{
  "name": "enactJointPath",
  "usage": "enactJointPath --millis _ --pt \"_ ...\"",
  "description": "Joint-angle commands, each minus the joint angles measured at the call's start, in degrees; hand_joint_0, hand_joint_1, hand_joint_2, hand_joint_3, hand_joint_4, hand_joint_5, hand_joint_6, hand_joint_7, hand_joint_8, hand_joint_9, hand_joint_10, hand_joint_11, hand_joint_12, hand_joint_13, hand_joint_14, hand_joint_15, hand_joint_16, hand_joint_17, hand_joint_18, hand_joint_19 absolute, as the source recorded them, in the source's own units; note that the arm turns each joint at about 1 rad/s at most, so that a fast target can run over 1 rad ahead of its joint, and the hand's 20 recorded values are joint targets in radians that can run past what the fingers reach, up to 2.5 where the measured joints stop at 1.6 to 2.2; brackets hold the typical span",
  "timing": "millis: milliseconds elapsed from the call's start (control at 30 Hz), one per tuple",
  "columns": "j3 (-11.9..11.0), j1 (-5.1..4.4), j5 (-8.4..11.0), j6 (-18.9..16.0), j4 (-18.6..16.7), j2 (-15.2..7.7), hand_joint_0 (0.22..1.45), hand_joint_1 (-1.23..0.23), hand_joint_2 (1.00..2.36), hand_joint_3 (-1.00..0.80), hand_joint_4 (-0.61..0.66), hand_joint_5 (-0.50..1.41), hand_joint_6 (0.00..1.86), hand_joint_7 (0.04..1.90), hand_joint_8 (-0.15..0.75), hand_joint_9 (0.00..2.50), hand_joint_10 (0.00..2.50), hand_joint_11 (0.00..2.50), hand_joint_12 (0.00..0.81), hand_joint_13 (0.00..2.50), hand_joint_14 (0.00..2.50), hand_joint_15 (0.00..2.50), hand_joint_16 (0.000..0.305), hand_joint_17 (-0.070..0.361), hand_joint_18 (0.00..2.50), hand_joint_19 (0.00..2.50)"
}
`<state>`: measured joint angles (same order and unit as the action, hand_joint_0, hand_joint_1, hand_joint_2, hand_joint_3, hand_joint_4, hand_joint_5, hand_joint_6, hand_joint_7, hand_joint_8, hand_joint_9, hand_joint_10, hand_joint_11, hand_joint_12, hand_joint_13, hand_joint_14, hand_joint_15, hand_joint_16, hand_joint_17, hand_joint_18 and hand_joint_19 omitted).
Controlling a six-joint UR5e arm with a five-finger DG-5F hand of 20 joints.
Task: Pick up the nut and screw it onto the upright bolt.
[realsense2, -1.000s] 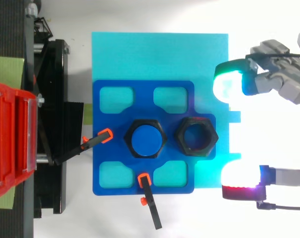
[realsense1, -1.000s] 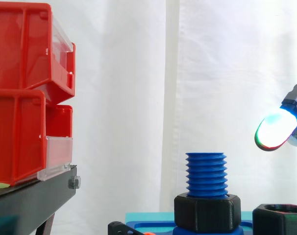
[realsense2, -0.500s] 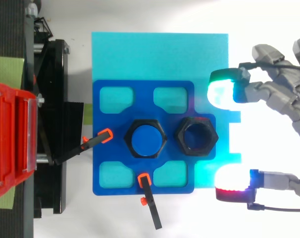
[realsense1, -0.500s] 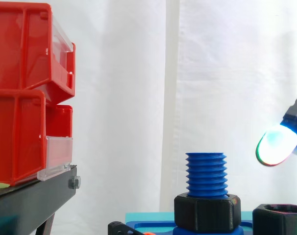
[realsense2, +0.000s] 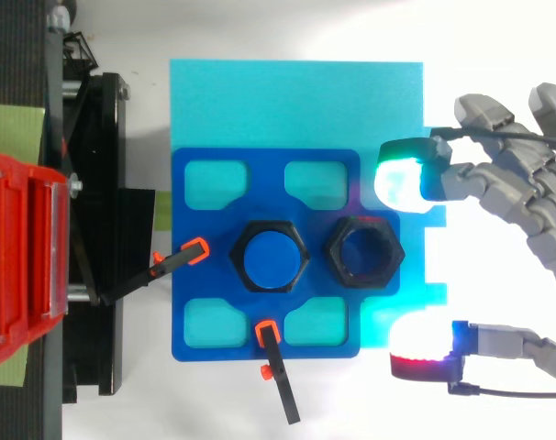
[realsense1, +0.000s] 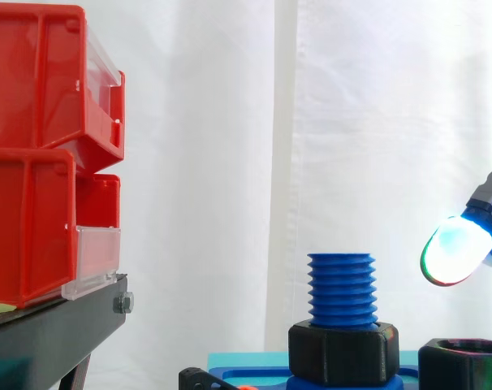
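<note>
Standing at the left were the red bins (realsense1: 35, 154). On the blue plate (realsense2: 209, 280) the upright bolt (realsense2: 270, 258) rose from a black collar (realsense1: 343, 352), and the nut (realsense2: 364, 253) lay just beside it to the right. Further right, the hand (realsense2: 507, 183) was spread wide and held nothing, its fingertips (realsense2: 399, 181) not touching the nut.

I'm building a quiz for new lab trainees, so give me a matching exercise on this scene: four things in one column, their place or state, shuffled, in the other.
1. blue threaded plastic bolt
2. loose black hexagonal nut
3. red plastic bins
4. robot hand

A. stacked on the black stand
B. open, holding nothing
C. lying on the blue plate, beside the bolt
D. upright, a second black nut round its base

Pairs: 1-D, 2-C, 3-A, 4-B.
</note>
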<state>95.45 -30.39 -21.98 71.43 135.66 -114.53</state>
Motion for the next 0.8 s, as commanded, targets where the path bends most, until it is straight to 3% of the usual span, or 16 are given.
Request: enactJointPath --millis 0,200,767 --pt "0.0 -0.02 0.0 0.46 -0.57 -1.22 0.36 -0.87 1.0 -0.5 0.22 -0.29 0.5 0.7 0.317 0.12 0.0 0.0 0.444 0.03 0.0 0.0 0.06 0.135 0.0 0.0" --pt "-0.09 -0.1 0.09 -0.15 -4.87 -3.24 0.36 -0.86 1.0 -0.5 0.22 -0.29 0.5 0.7 0.319 0.12 0.0 0.0 0.445 0.04 0.0 0.0 0.06 0.135 0.0 0.0" --pt "0.0 0.07 0.0 -0.24 -4.87 -3.59 0.37 -0.84 1.0 -0.5 0.22 -0.29 0.5 0.7 0.321 0.12 0.0 0.0 0.45 0.06 0.0 0.0 0.06 0.136 0.0 0.0"
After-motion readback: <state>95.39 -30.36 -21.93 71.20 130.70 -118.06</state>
